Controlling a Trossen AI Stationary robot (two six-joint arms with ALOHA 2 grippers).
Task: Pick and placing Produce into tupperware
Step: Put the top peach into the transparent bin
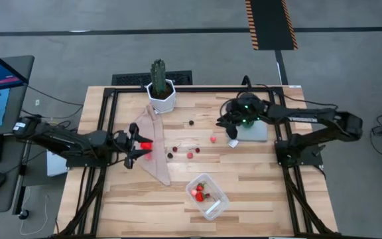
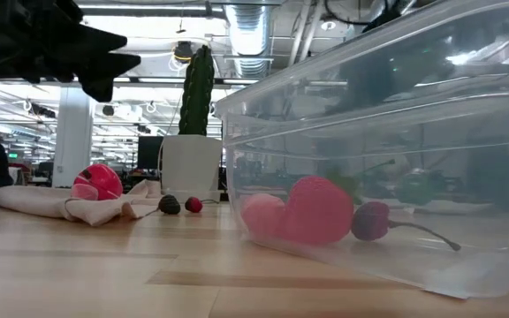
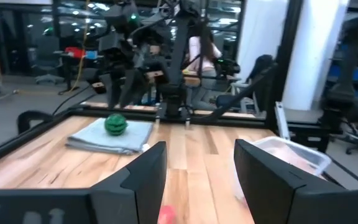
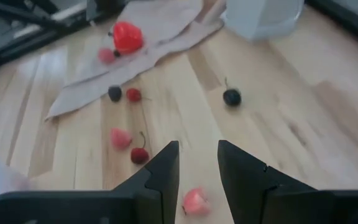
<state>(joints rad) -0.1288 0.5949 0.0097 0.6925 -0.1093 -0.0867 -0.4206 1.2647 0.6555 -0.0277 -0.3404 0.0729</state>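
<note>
Left gripper: [image 1: 138, 145] was seen over the beige cloth [image 1: 152, 147] at the table's left side, just above a red tomato-like piece [image 1: 146, 144]. The jaws stood partly apart with a clear gap between them in the left wrist view; nothing was gripped.

Cloth pieces: a second, paler red piece [image 4: 107, 55] lay beside the tomato-like one on the cloth.

Cactus: [image 1: 159, 74] stood in its white pot at the far edge, behind the cloth.

Loose produce: berries and strawberry-like pieces [image 1: 190, 155] were scattered on bare wood mid-table, some close together, others apart.

Tupperware: [image 1: 207, 196] sat open near the front edge, right of centre, holding a few red pieces [image 2: 308, 210] and a dark stemmed berry.

Right gripper: [image 1: 234, 126] hung over the table's right side near a grey mat [image 1: 256, 132], above a pink piece [image 4: 196, 201]. Its jaws were narrowly parted and empty.

Green ball: [image 3: 115, 124] rested on the mat.

Handling (judged): the pieces were taken to be light, hard and smooth, so liable to roll or squirt out; a grip across the widest part was thought best.

Room (judged): open wood lay between pieces and container. The cloth's folds and the container's thin walls were the edges to avoid.
</note>
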